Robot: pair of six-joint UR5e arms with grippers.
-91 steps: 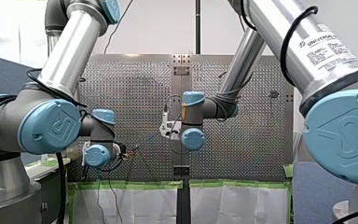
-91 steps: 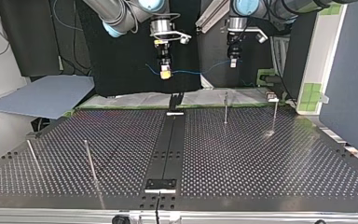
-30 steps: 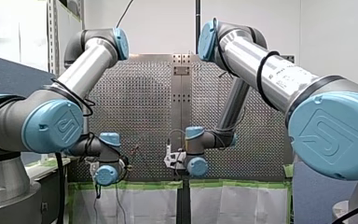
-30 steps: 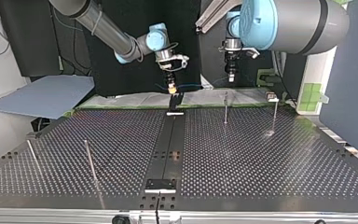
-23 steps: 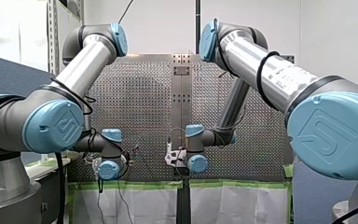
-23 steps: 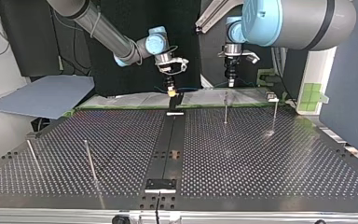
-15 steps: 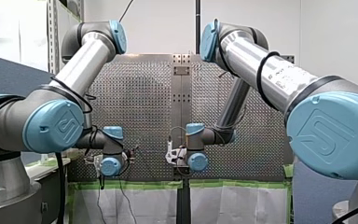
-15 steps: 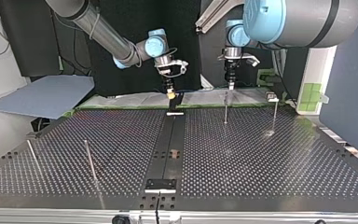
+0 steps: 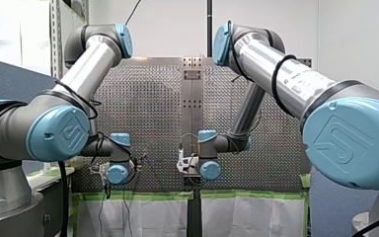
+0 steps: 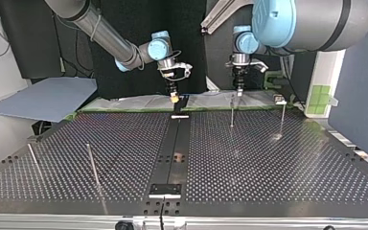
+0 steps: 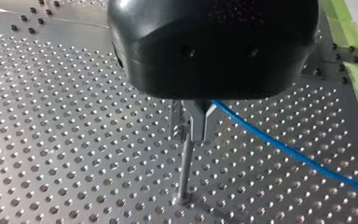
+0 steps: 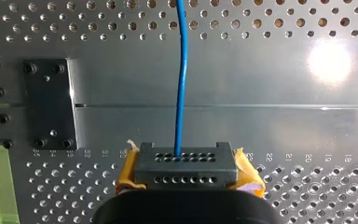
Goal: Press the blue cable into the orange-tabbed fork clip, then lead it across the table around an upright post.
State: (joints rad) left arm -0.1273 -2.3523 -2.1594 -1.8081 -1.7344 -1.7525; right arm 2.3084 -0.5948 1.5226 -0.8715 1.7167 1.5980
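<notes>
Over the last three seconds both arms have come down to the near edge of the table (image 10: 268, 172). The right gripper (image 12: 186, 169) dropped from well above the table's middle seam to just over it, and the left gripper (image 11: 193, 125) to just over a post (image 11: 184, 170).

The right gripper's padded fingers are pressed together on the cable (image 12: 181, 79), which runs straight out ahead of them. I cannot tell whether the cable already lies between the clip's prongs, and the clip's orange tab does not show.

Further along, the left gripper's metal fingers look closed on the cable too. It leaves them sideways in a straight line, and the post's top stands just ahead of them.

To seat it well, I judge the span between the grippers should stay taut and square over the slot. The right gripper should press straight down beside the prongs, not at a slant, while the left holds level and clear of the post.

The far posts (image 10: 92, 165) stand well ahead of both grippers.
</notes>
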